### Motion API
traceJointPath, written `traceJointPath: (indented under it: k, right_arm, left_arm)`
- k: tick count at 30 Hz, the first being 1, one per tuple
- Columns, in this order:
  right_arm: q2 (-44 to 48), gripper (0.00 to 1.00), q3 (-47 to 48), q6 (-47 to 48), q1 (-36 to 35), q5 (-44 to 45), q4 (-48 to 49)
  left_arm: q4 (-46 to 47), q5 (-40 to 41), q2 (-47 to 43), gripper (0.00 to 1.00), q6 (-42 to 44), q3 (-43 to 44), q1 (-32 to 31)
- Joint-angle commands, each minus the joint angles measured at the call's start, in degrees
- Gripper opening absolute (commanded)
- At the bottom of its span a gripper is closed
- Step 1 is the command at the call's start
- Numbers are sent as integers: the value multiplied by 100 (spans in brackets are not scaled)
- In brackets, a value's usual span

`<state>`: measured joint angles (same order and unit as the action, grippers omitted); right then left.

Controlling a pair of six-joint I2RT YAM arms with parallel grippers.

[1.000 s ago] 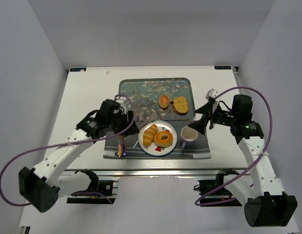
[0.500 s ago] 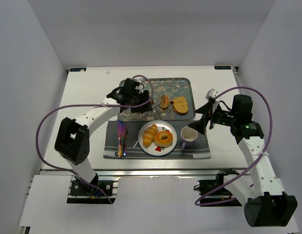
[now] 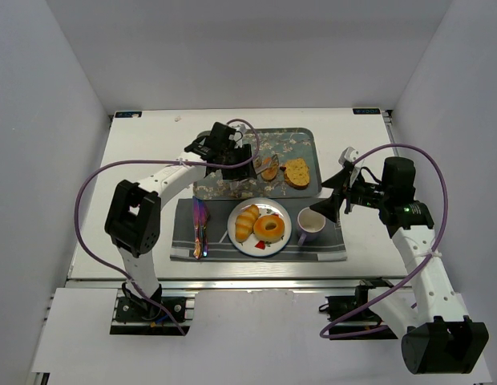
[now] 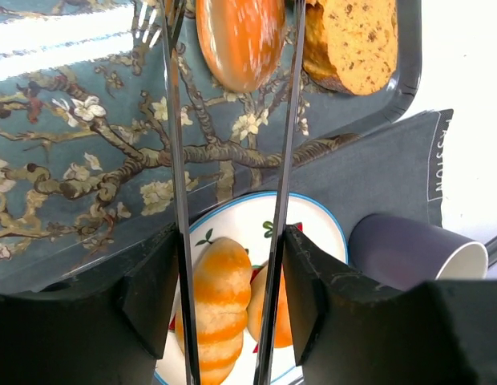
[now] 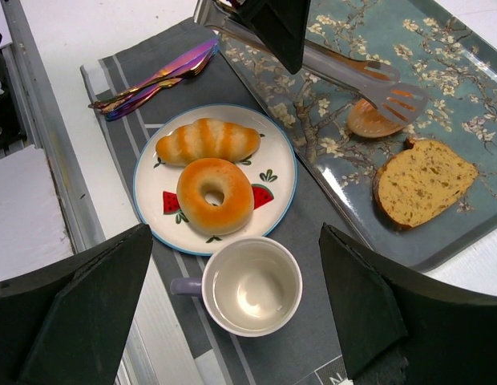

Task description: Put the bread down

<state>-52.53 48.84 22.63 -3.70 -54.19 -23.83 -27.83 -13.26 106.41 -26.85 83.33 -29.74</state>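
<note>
My left gripper is shut on metal tongs, which reach out over the floral tray. The tong tips straddle a small round bun on the tray; whether they squeeze it I cannot tell. A seeded bread slice lies just right of the bun. A white plate on the grey placemat holds a striped roll and a bagel. My right gripper is open and empty above a lilac mug.
Iridescent cutlery lies on the placemat left of the plate. The mug stands right of the plate. In the right wrist view the tongs lie over the bun, beside the slice.
My left arm has swung from the placemat's left side up and over the tray, bringing the tongs to the small bun. The right arm has not moved.
</note>
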Motion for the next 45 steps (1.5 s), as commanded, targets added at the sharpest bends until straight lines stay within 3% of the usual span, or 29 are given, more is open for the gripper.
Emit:
traceJointPath:
  k: [1, 4, 8, 9, 12, 18, 24, 29, 35, 39, 40, 45]
  right_arm:
    - [77, 89, -41, -75, 54, -118, 160]
    - [85, 89, -50, -110, 63, -135, 195]
    - [77, 89, -32, -127, 63, -162, 213]
    - [77, 89, -24, -128, 63, -153, 213]
    - [85, 89, -6, -119, 63, -144, 186]
    - [129, 89, 29, -49, 63, -144, 63]
    - [103, 89, 38, -31, 63, -179, 46]
    - [50, 89, 99, 48, 54, -240, -33]
    - [-11, 89, 161, 66, 63, -285, -42]
    - [-55, 89, 205, 48, 63, -302, -42]
    - [-64, 89, 222, 48, 63, -302, -42]
    - [-64, 89, 266, 92, 63, -250, -104]
  left_arm:
    - [42, -221, -147, 61, 92, 78, 12]
    - [-20, -195, -182, 58, 119, 34, 12]
    - [6, -265, -226, 41, 119, -45, 12]
    - [24, -291, -278, 32, 119, -71, 12]
    - [85, -292, -455, 17, 110, -168, 21]
    - [59, -440, -1569, 10, 5, -588, 29]
    - [-635, -1124, -3001, 8, -66, -1493, 12]
    - [-1004, -1890, -3925, 8, -197, -2775, -49]
    - [-1198, -1988, -4664, 12, -382, -3375, -225]
    - [-1145, -1830, -4682, 24, -417, -3560, -322]
    - [-1067, -1812, -4647, 35, -426, -3595, -340]
    - [-961, -1637, -4585, 53, -435, -3649, -357]
